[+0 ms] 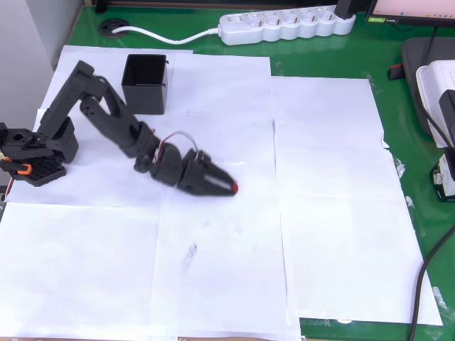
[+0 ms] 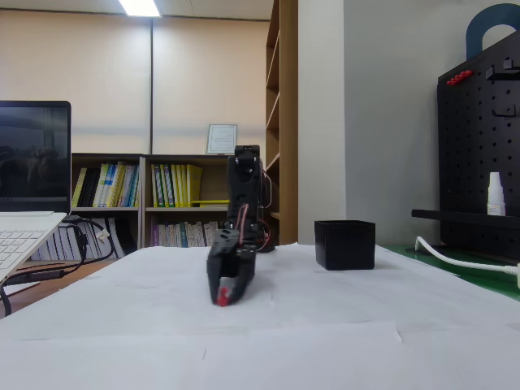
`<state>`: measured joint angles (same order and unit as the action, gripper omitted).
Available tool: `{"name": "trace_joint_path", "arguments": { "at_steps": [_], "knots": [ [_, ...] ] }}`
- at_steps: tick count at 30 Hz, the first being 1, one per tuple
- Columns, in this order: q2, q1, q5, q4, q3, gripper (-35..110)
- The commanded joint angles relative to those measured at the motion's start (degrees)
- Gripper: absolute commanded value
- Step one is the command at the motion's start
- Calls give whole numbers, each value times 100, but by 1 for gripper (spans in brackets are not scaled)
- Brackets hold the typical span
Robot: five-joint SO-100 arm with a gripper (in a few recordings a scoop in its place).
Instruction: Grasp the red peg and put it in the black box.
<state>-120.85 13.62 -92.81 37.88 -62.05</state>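
My black gripper (image 1: 229, 186) reaches out over the white paper, its fingers pinched together on the red peg (image 1: 234, 187), a tiny red piece at the tips. In the fixed view the gripper (image 2: 223, 297) points toward the camera, tilted down, with the red peg (image 2: 221, 300) showing at its tip just above the paper. The black box (image 1: 146, 83) stands open-topped at the back of the paper, behind and to the left of the gripper in the overhead view; in the fixed view the black box (image 2: 345, 244) sits to the right of the arm.
White sheets (image 1: 327, 213) cover a green table (image 1: 398, 128). A white power strip (image 1: 284, 25) lies along the far edge. The arm's base (image 1: 32, 153) stands at the left. A laptop (image 2: 28, 195) sits at the left of the fixed view, a black pegboard (image 2: 479, 154) at the right.
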Motion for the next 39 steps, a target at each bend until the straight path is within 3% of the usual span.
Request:
{"name": "trace_joint_path", "arguments": {
  "at_steps": [1, 29, 39],
  "knots": [
    [114, 123, -62, 9, -88, 1],
    [791, -264, 519, -44, -554, 0],
    [1424, -659, 800, -729, -1380, 0]
  ]
}}
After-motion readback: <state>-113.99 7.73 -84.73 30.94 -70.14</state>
